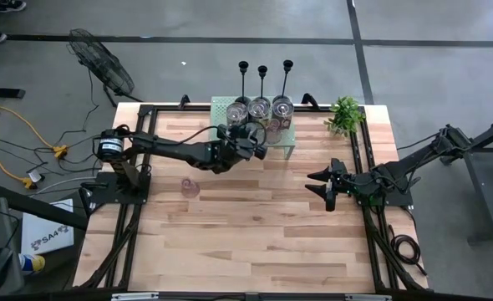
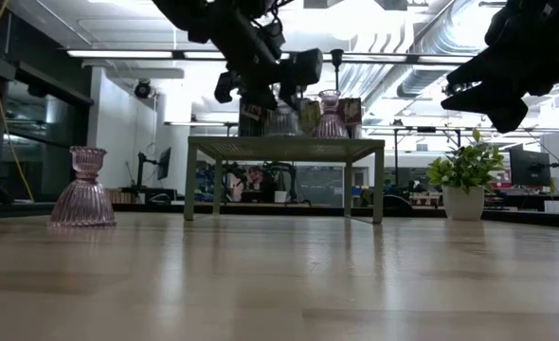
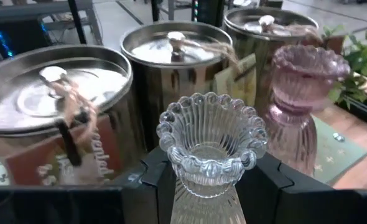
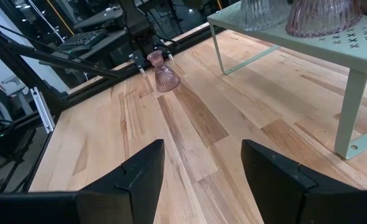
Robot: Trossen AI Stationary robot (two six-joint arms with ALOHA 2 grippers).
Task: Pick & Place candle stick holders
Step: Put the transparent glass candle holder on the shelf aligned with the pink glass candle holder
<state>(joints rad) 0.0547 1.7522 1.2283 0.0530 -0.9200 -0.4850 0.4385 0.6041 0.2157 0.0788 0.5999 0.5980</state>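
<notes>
Over the pale green shelf (image 1: 290,140), the left gripper (image 1: 248,138) has its jaws closed on a clear ribbed glass cup (image 3: 211,146), beside the silvery jars (image 3: 171,68) and a pink cup (image 3: 301,93). Another pink cup (image 1: 190,187) stands on the table (image 1: 255,234). Near the table's right edge, the right gripper (image 1: 324,186) waits with jaws apart, empty.

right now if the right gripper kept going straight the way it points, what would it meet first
Probably the pink glass cup standing on the table; the right gripper is open, with only bare wood before it, though depth is hard to judge.
</notes>
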